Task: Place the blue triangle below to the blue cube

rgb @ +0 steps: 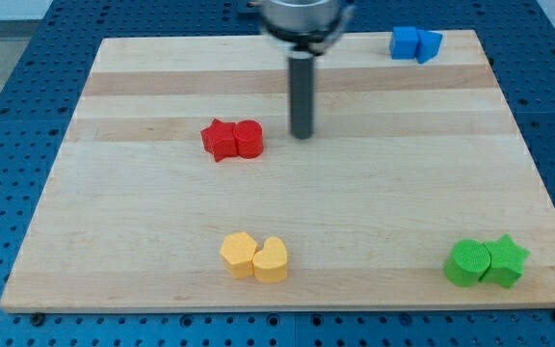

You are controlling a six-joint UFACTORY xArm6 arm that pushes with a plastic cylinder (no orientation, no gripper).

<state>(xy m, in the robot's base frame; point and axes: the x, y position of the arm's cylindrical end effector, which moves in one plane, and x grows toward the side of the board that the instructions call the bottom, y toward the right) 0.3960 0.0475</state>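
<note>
The blue cube [405, 42] sits at the view's top right of the wooden board [287, 241]. The blue triangle [429, 45] touches the cube's right side. My tip [302, 136] rests on the board near the middle top, far to the left of and below both blue blocks. It stands just right of the red blocks, a small gap apart.
A red star [220, 140] and a red cylinder [249, 139] touch each other left of my tip. A yellow hexagon [239, 254] and a yellow heart [272, 260] sit at the bottom middle. A green cylinder [467, 263] and a green star [506, 260] sit at the bottom right.
</note>
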